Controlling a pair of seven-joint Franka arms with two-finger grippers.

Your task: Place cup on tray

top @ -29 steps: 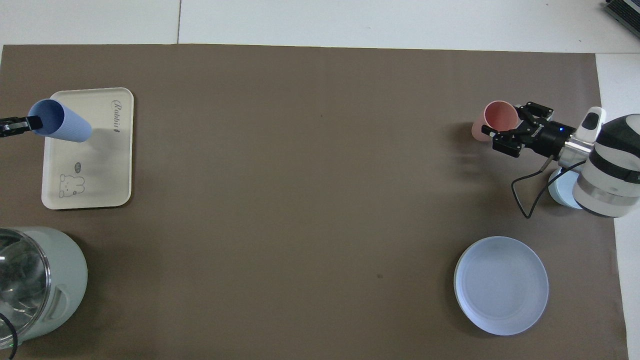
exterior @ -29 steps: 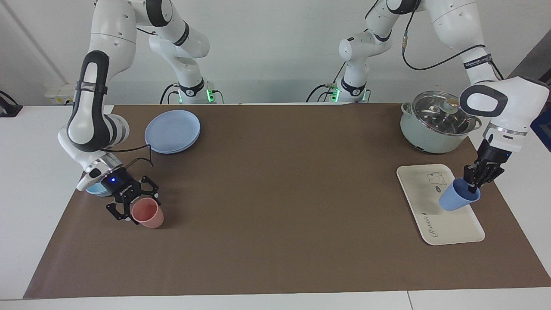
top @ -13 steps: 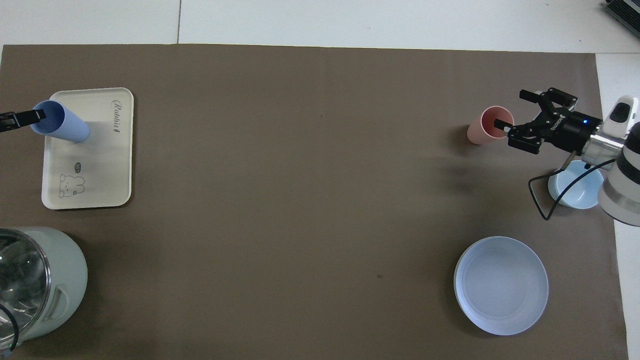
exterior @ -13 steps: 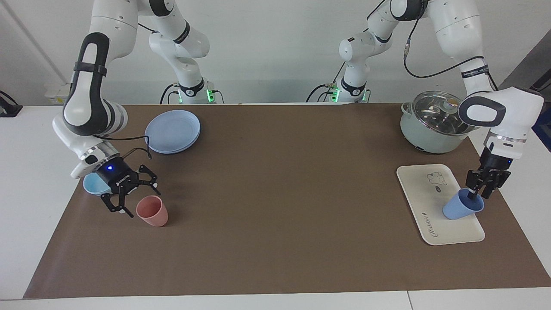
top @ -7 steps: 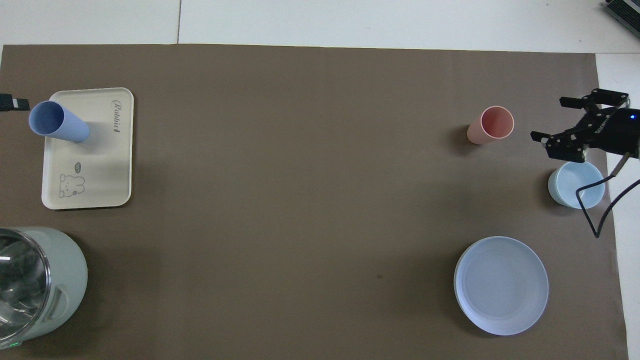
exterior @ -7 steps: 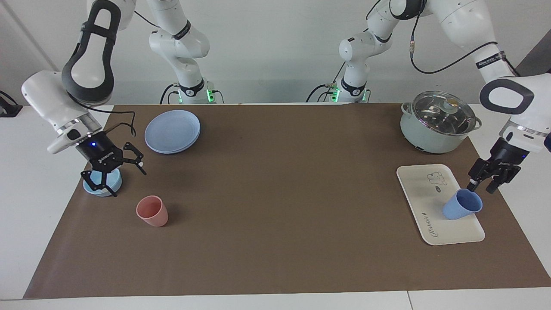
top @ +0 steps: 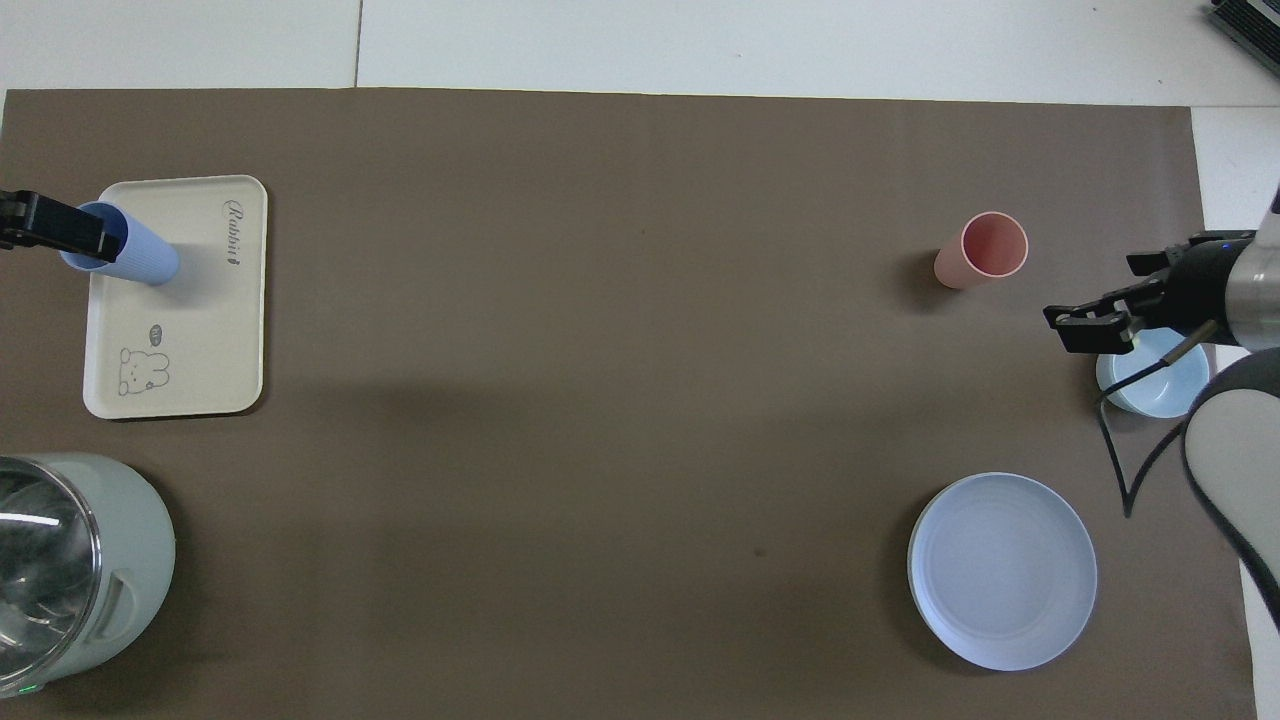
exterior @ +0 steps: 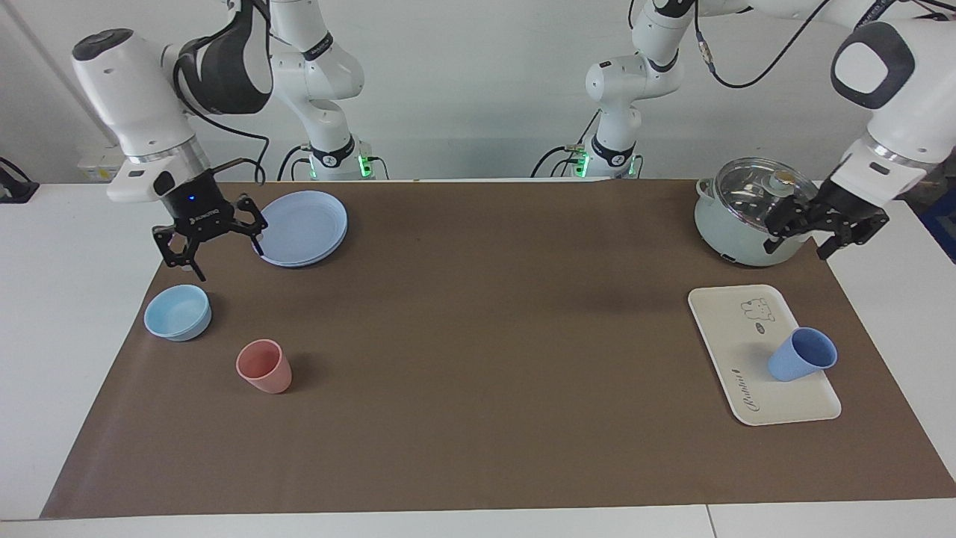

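The periwinkle-blue cup stands upright on the cream-white tray, near the tray edge at the left arm's end of the table. No gripper touches it. My left gripper is open and empty, raised over the mat next to the pot. In the overhead view one of its fingers overlaps the cup on the tray. My right gripper is open and empty, raised beside the blue plate; it also shows in the overhead view.
A salmon-pink tumbler and a light-blue bowl stand on the brown mat toward the right arm's end. A round blue plate lies nearer to the robots. A lidded pale-green pot stands nearer to the robots than the tray.
My left gripper let go of the cup, which now stands on the tray, and rose toward the pot. My right gripper opened off the pink tumbler and rose toward the plate.
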